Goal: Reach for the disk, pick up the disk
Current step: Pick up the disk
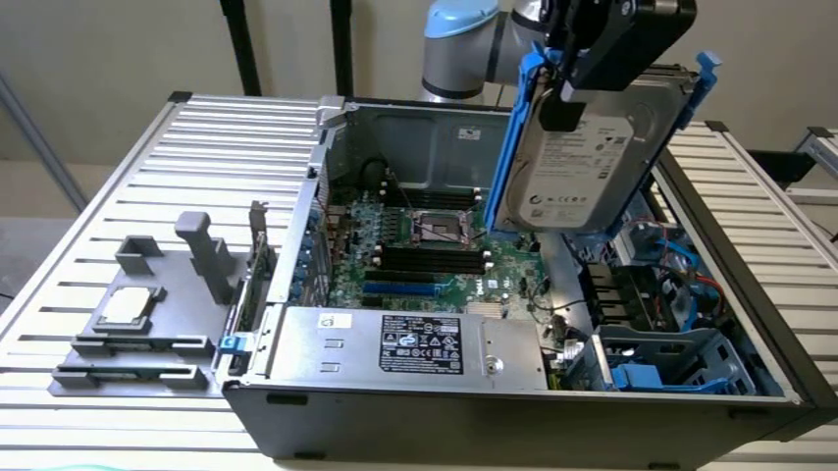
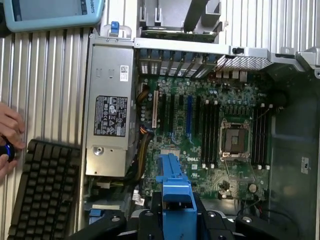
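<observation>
Disk lifted above the computer case

The fingers [image 1: 576,83] pinch the grey disk [image 1: 590,162] by its blue frame, hiding its top edge.

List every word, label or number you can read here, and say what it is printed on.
"ROBOTS", partly cut off: on the teach pendant.
Disk white label: print too small to read.
Power supply black label: too small to read.
Motherboard markings: unreadable.
Small white sticker on the case wall: unreadable.

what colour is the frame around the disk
Blue, around the silver-grey disk; clearest in the exterior view.
</observation>
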### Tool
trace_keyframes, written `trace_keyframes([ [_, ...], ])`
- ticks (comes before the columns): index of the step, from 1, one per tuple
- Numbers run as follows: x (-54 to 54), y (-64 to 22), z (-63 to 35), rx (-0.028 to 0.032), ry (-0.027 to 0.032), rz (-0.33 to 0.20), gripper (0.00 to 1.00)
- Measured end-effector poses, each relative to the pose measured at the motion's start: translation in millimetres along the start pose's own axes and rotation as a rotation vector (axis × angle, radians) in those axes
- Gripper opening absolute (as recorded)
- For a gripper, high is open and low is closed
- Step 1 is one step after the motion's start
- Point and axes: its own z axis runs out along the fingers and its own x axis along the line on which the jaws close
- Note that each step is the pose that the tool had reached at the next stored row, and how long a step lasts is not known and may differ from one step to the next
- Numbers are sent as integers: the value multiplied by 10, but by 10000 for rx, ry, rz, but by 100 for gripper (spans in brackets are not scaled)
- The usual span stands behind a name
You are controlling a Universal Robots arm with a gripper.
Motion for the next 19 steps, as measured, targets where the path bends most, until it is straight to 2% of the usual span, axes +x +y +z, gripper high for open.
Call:
trace_keyframes([
  [10, 321, -177, -21, -63, -2, 4, 33],
  [19, 599, -379, -40, -120, -4, 7, 33],
])
